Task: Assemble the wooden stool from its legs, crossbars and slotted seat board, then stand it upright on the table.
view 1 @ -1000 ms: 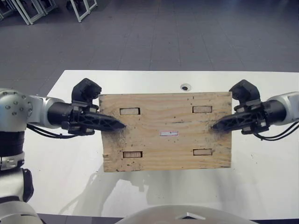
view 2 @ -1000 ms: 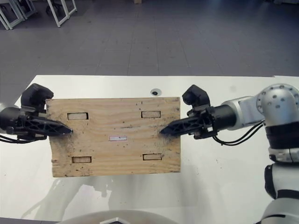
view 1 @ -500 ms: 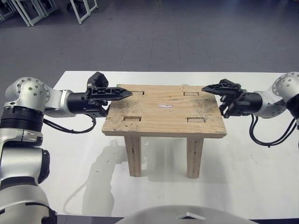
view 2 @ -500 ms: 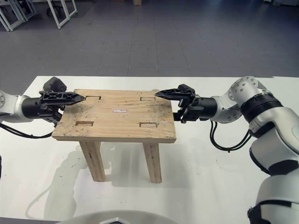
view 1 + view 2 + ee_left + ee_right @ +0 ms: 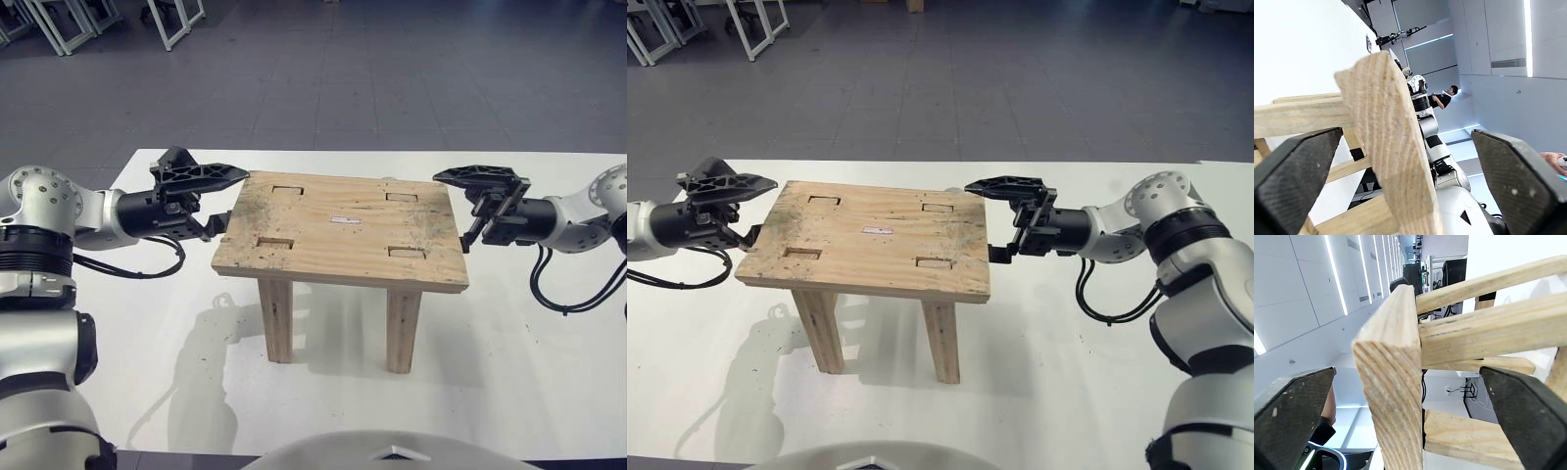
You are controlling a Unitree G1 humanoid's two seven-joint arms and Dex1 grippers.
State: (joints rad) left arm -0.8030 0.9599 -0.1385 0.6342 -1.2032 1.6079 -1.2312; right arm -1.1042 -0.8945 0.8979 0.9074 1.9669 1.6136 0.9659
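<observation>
The left gripper (image 5: pixel 228 200), fingers spread, straddles the left edge of the pale wooden stool with a slotted seat (image 5: pixel 338 230). The right gripper (image 5: pixel 453 210), likewise released, straddles its right edge. The stool stands upright mid white table (image 5: pixel 529 372). White metal frames (image 5: pixel 171 18) stand on the grey floor far left.

Room above stool (image 5: pixel 339 235), left gripper (image 5: pixel 233 200) and right gripper (image 5: pixel 452 211) at its ends

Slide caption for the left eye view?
Stool stands upright on table; left gripper and right gripper open at its ends.
</observation>
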